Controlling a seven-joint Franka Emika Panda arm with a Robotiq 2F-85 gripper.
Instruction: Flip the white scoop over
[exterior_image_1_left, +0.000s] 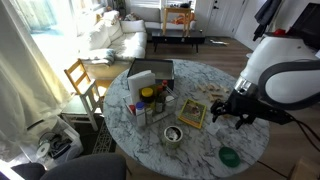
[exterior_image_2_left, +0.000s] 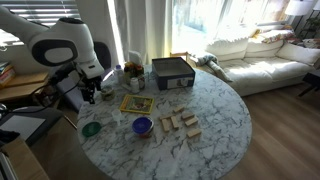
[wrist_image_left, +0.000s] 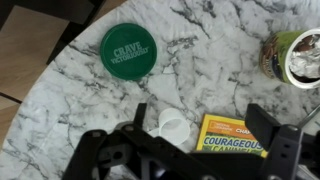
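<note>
Hovering low over the marble table (wrist_image_left: 210, 50), the gripper (wrist_image_left: 197, 112) hangs with its jaws spread wide and nothing in them. From the left I see a green lid (wrist_image_left: 128, 48), then the white scoop (wrist_image_left: 168, 126) lying between the jaws, seemingly bowl-up, though partly hidden. A yellow book (wrist_image_left: 235, 135) sits just beside it, so I'd pinch the scoop's rim cleanly and roll it away from that book.
</note>
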